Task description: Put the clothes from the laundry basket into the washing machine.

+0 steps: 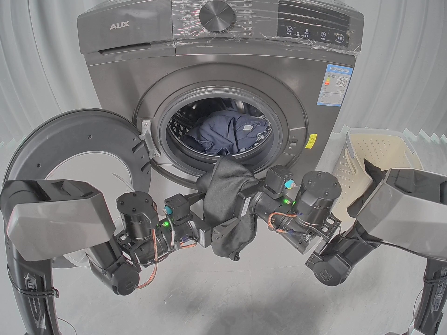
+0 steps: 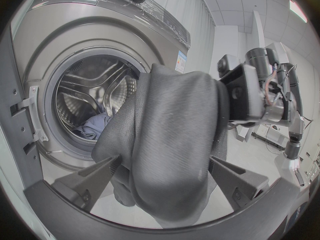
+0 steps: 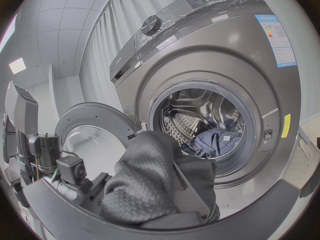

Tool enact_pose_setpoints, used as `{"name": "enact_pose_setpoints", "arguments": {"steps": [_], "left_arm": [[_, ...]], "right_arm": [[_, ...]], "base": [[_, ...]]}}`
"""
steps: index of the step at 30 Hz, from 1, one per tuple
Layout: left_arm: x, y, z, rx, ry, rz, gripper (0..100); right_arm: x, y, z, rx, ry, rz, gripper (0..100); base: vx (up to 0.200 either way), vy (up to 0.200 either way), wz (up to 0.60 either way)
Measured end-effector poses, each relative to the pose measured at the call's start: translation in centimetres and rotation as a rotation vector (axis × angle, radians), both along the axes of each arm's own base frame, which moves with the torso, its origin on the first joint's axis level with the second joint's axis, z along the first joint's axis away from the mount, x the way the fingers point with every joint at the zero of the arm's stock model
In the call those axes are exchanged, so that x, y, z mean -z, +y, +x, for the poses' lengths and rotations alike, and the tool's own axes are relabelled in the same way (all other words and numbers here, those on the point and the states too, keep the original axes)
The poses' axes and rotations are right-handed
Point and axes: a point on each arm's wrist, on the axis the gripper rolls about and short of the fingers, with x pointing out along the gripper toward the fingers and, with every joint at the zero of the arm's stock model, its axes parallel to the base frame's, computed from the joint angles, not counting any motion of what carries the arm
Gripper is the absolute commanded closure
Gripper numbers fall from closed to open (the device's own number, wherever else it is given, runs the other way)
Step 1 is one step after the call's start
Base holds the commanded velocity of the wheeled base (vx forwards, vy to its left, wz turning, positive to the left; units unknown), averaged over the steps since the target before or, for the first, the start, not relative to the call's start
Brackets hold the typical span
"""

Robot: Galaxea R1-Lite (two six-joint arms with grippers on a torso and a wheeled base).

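A dark grey garment (image 1: 228,196) hangs in front of the washing machine's (image 1: 219,70) open drum, its top edge in the air in front of the drum's lower rim. My right gripper (image 1: 245,202) is shut on the garment's side; cloth covers most of its fingers in the right wrist view (image 3: 156,184). My left gripper (image 2: 163,162) stands open, its fingers wide apart with the garment bulging between them. A dark blue garment (image 1: 228,131) lies inside the drum. The cream laundry basket (image 1: 372,138) stands to the right of the machine with a dark piece of cloth (image 1: 372,170) in it.
The round machine door (image 1: 79,136) is swung fully open to the left, close to my left arm. Grey floor lies in front of the machine. White curtains hang behind it.
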Motion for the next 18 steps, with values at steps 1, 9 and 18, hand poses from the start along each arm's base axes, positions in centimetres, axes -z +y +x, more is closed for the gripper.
{"name": "enact_pose_setpoints", "arguments": {"steps": [1, 9, 18], "left_arm": [[0.1, -0.1, 0.3, -0.003, -0.004, -0.002, 0], [0.9, -0.3, 2.4, -0.027, -0.024, -0.014, 0], [1.4, 0.2, 3.3, -0.057, -0.026, -0.013, 100]], "right_arm": [[0.0, 0.1, -0.2, 0.005, 0.002, 0.001, 100], [0.3, 0.5, -2.2, -0.016, 0.039, -0.013, 100], [0.4, 0.5, -3.1, -0.035, 0.050, -0.021, 100]], "base": [[0.000, 0.000, 0.00], [0.000, 0.000, 0.00], [0.000, 0.000, 0.00]]}}
